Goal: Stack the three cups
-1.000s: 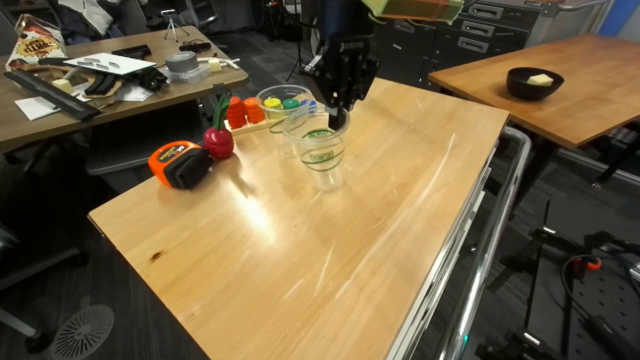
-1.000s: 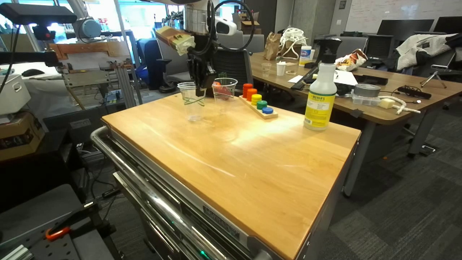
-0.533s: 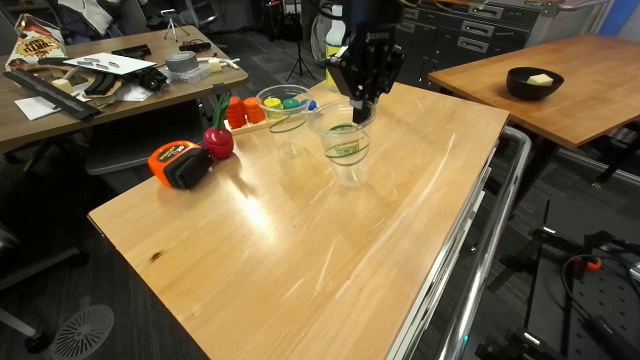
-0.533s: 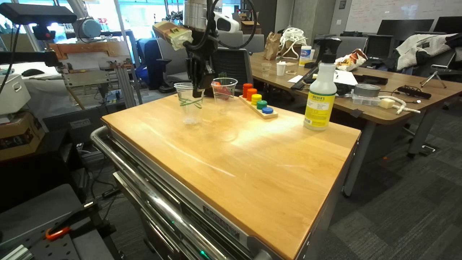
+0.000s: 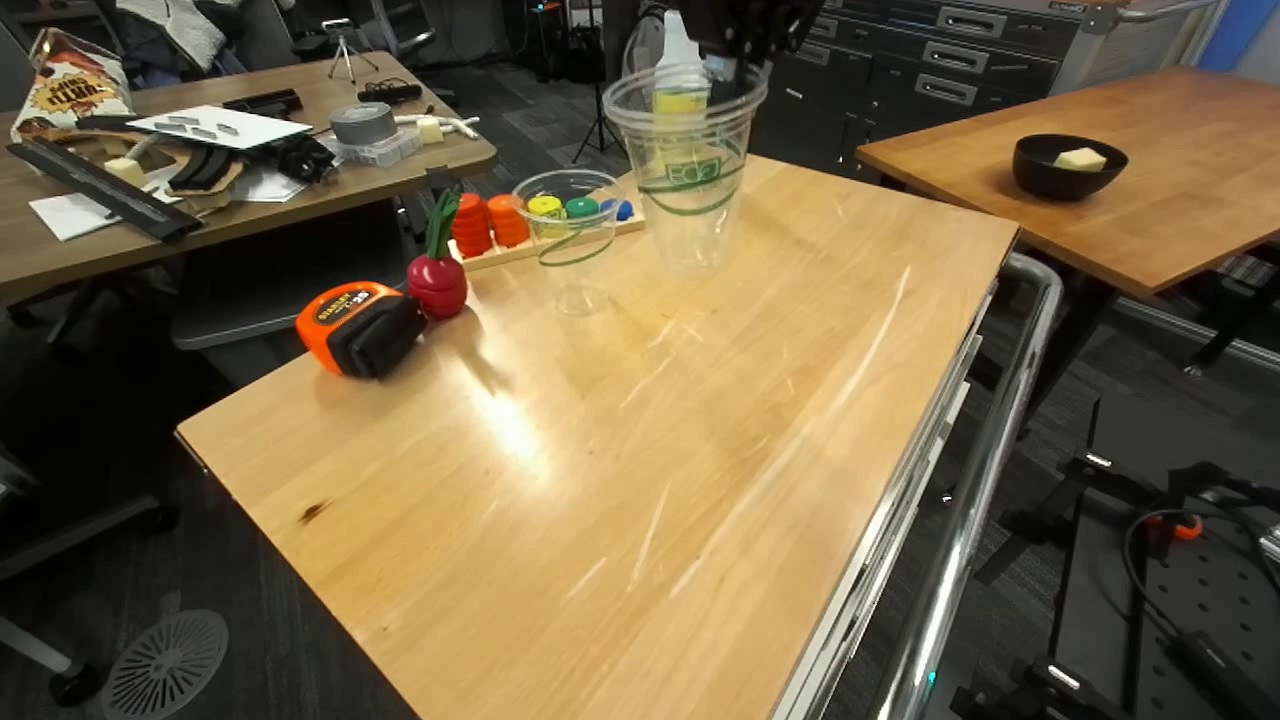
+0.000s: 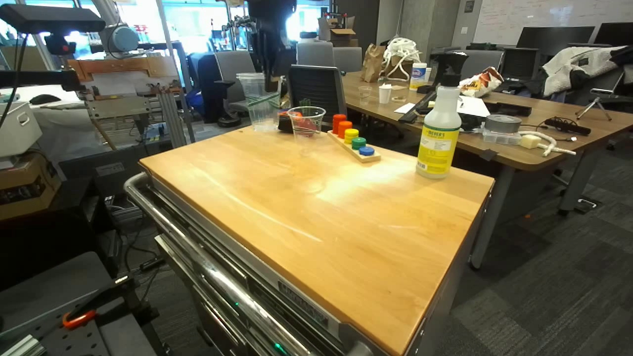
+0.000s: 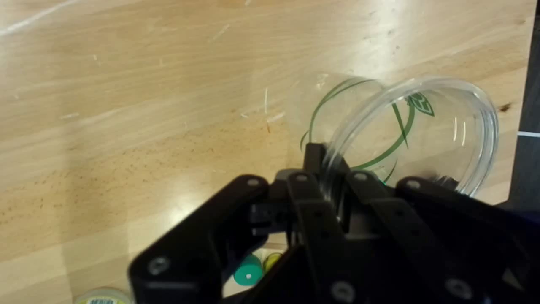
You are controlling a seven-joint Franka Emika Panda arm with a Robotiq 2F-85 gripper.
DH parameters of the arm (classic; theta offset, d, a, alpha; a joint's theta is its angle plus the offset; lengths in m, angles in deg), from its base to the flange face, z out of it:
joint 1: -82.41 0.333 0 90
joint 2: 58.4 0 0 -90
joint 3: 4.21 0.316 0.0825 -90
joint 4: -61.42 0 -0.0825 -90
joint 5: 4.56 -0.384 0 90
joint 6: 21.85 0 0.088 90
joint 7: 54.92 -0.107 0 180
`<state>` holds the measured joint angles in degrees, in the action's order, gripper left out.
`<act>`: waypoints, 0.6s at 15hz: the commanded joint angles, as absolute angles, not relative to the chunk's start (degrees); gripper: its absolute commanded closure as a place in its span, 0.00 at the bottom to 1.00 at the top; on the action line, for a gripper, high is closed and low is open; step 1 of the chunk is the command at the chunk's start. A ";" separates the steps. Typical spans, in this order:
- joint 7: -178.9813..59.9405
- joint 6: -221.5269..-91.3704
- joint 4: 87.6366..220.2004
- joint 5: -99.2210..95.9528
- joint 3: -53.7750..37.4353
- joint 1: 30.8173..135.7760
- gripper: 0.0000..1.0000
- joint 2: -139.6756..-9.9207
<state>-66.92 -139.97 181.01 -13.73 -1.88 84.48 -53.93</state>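
Two nested clear cups, with a double rim and green print, hang upright above the table. They also show in an exterior view and in the wrist view. My gripper is shut on their rim at one side. In the exterior views the gripper is partly out of the top of the picture. The third clear cup stands upright on the table, apart from the held ones, and shows also in an exterior view. In the wrist view I cannot make it out clearly.
Near the standing cup are a wooden peg toy with coloured stacks, a red radish and an orange tape measure. The yellow-green spray bottle stands on the table. A metal rail runs along one table edge.
My gripper has slid the held cups sideways, away from the standing cup, then raised them off the table. The standing cup has not moved.
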 commanded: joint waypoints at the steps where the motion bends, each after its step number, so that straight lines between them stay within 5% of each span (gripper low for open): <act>1: -68.17 -139.18 175.95 -12.51 -1.26 84.80 0.98 -54.18; 9: -72.19 -143.64 166.48 -12.14 -1.02 85.12 0.98 -62.59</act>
<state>-70.04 -142.13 171.79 -12.64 -1.16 84.76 -58.09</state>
